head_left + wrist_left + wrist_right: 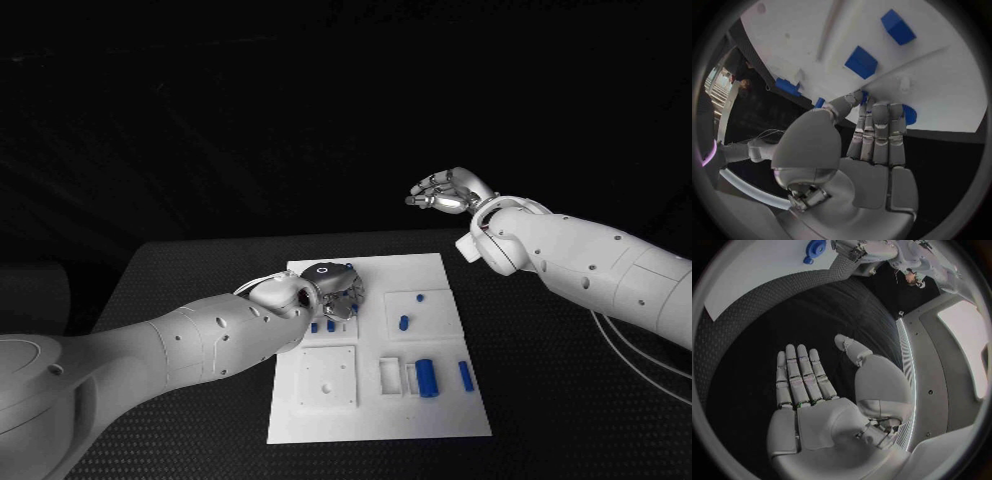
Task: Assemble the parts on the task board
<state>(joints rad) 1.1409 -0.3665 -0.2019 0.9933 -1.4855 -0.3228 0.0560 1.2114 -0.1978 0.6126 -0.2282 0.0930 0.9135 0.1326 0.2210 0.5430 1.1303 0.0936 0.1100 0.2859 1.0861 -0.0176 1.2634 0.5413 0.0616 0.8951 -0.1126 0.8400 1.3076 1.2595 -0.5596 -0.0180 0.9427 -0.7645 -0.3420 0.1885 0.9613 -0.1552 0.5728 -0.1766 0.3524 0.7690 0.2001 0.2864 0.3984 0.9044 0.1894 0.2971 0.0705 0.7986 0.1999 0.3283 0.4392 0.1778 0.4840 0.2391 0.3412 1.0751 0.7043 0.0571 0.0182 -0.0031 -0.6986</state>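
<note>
The white task board [433, 420] lies in the middle of the black table. My left hand [320, 290] hovers low over its far left part, fingers bent and pointing down at the board [942, 75]. The thumb meets a fingertip there, with a sliver of a small blue part [865, 94] pinched between them. A round blue part [908, 114] lies just beside those fingers. My right hand [447, 190] is raised beyond the board's far right corner; its slightly curled fingers [798, 375] hold nothing.
Loose blue parts lie on the board: two small ones [418, 297] [404, 322] right of centre, and two long ones [427, 376] [464, 375] beside a white slot block [391, 374]. A white square block [329, 378] sits at the near left. Black table [577, 400] surrounds the board.
</note>
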